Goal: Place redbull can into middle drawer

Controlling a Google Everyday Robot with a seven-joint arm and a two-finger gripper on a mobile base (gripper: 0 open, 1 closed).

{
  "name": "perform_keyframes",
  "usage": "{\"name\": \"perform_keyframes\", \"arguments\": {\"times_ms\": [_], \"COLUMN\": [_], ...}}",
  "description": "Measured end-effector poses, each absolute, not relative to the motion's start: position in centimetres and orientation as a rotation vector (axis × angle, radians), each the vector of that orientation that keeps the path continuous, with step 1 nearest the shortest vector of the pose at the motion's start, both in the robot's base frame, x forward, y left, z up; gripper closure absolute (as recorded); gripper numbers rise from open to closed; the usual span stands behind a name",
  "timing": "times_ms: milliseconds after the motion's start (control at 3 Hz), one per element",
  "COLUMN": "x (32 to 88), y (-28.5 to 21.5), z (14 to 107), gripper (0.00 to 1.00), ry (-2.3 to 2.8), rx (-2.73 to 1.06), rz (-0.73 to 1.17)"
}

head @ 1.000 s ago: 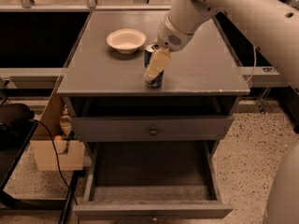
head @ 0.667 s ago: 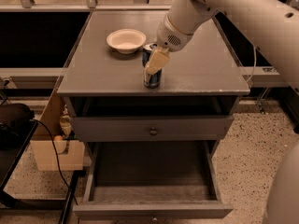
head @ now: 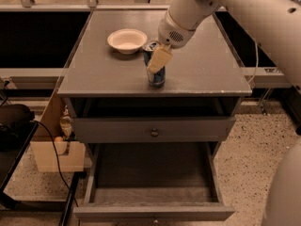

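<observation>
The redbull can [head: 155, 75] stands near the front edge of the grey tabletop [head: 202, 74], blue and silver, leaning slightly. My gripper [head: 158, 60] comes down from the upper right and is shut on the can. One cream finger [head: 159, 58] lies across its front, and the other is hidden behind it. Below the cabinet's front, the middle drawer [head: 188, 213] is pulled out, its dark floor bare.
A cream bowl [head: 127, 40] sits on the tabletop behind and left of the can. A shut drawer with a round metal knob [head: 154, 132] is above the open one. A cardboard box [head: 49, 154], a cable and dark gear stand to the left on the speckled floor.
</observation>
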State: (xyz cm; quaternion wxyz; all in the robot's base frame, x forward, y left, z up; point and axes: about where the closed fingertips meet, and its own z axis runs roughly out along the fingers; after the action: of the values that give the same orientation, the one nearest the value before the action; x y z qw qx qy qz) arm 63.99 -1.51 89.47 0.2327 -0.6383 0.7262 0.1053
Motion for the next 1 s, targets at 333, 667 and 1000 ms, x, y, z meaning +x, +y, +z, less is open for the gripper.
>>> {"name": "perform_keyframes", "arguments": {"times_ms": [333, 667, 1000], "x": [64.0, 62.4, 59.0], "y": [-2.1, -3.9, -5.8], "z": [91.8, 94.6, 97.3], "gripper": [1.00, 1.00, 1.00], "ry": [1.979, 1.994, 2.007], "rx": [-1.742, -1.711, -1.641], "rz": [0.266, 0.229, 0.204]}}
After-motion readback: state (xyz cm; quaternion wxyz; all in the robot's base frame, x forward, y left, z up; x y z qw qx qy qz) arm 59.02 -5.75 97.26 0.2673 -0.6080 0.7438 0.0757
